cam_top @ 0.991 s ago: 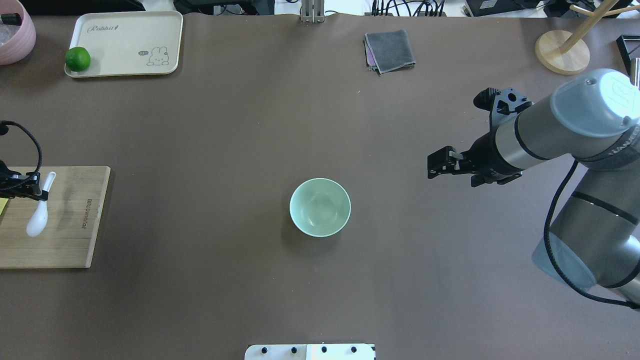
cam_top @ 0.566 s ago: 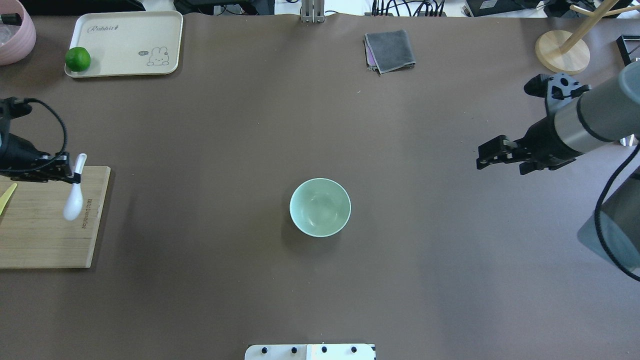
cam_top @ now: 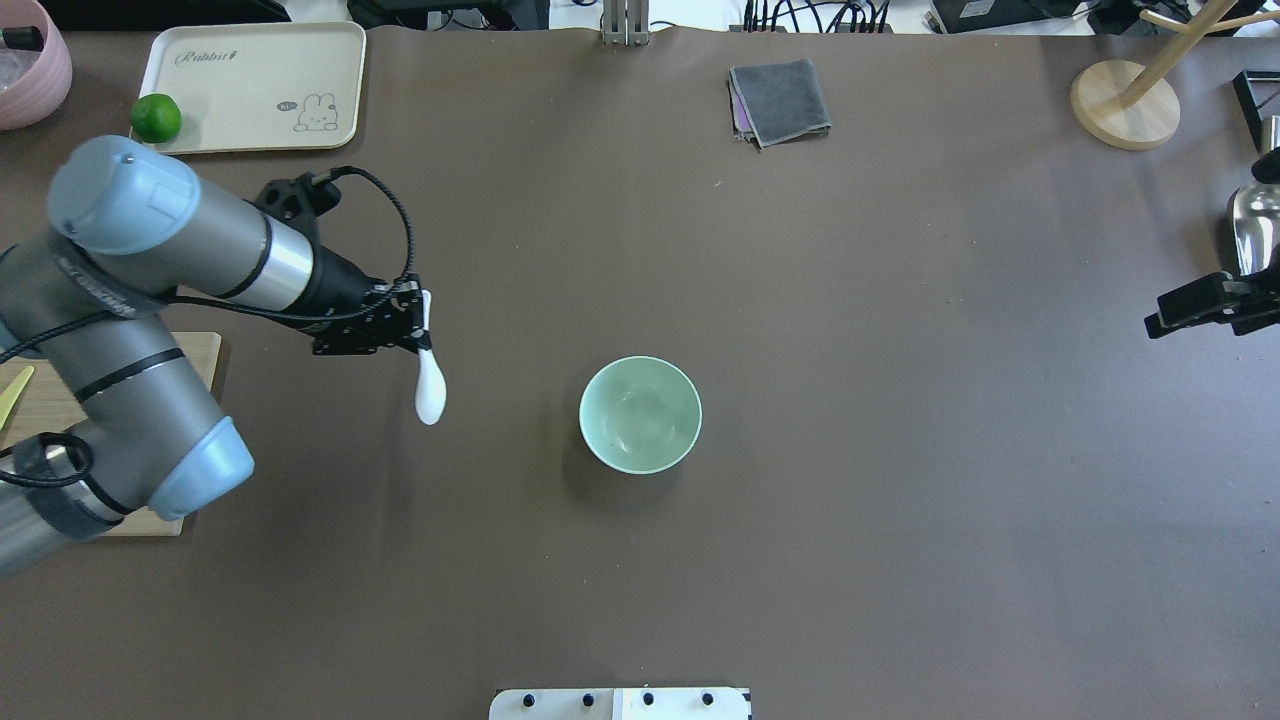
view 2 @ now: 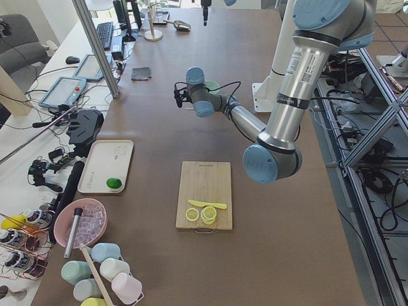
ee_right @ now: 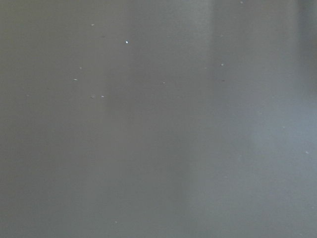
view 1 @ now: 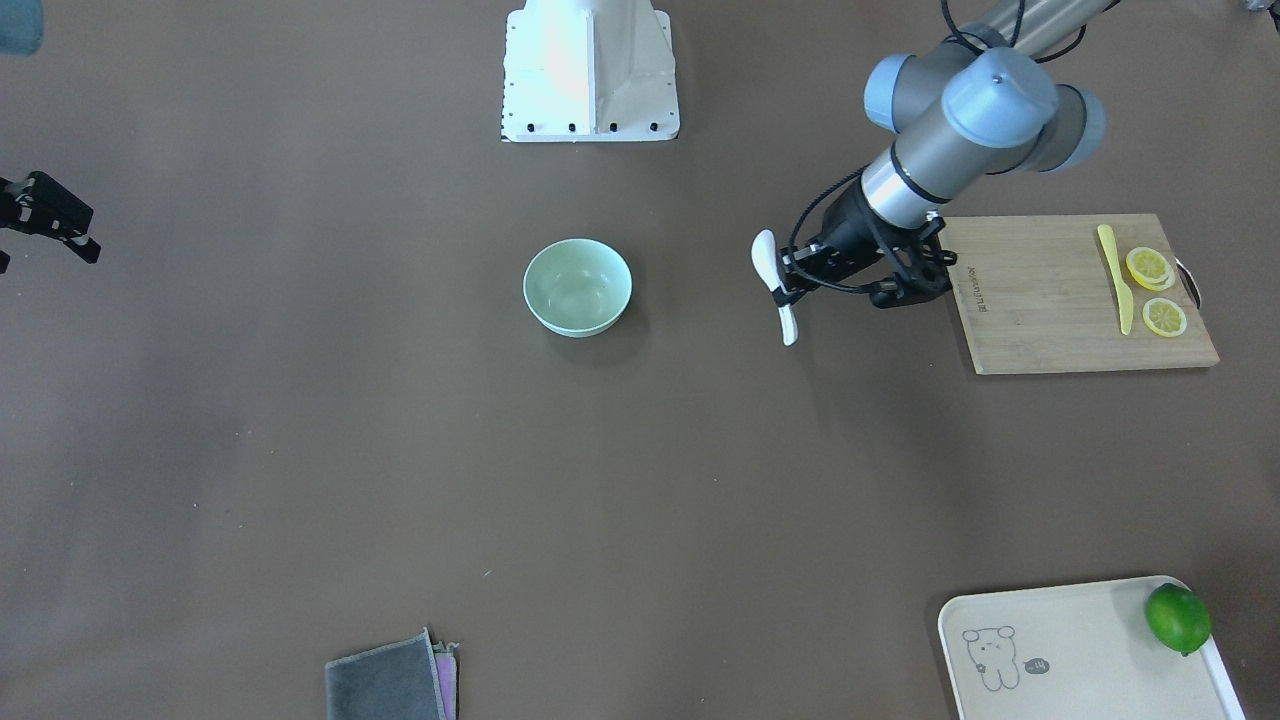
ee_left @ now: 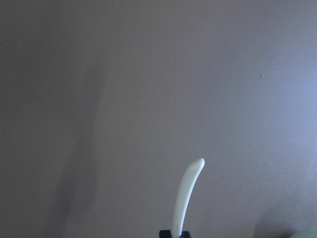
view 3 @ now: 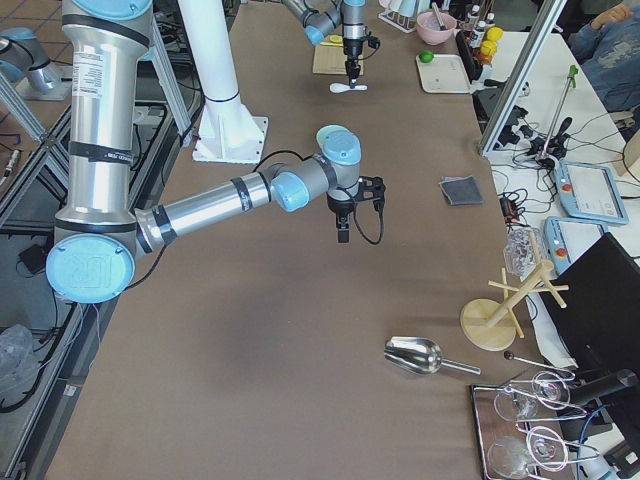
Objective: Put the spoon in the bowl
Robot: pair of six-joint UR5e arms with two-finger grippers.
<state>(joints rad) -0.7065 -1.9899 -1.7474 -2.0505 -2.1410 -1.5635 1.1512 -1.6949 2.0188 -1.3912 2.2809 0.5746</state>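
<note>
The white spoon (cam_top: 430,388) is held roughly level in my left gripper (cam_top: 421,322), which is shut on its handle. It is held above the bare table, left of the mint-green bowl (cam_top: 640,414) and apart from it. In the front-facing view the spoon (view 1: 768,262) is to the right of the bowl (view 1: 577,285), held by the left gripper (view 1: 790,288). The left wrist view shows the spoon's handle (ee_left: 187,193) sticking out from the fingertips. The bowl is empty. My right gripper (cam_top: 1152,325) is at the far right edge, open and empty.
A bamboo cutting board (view 1: 1050,300) with a yellow knife (view 1: 1113,268) and lemon slices (view 1: 1150,268) lies behind the left arm. A cream tray (cam_top: 250,90) with a lime (cam_top: 155,118), a grey cloth (cam_top: 780,100) and a wooden stand (cam_top: 1125,105) sit along the far edge.
My left gripper has carried the spoon off the cutting board and to the right, toward the bowl. My right arm has pulled back to the table's right edge.
</note>
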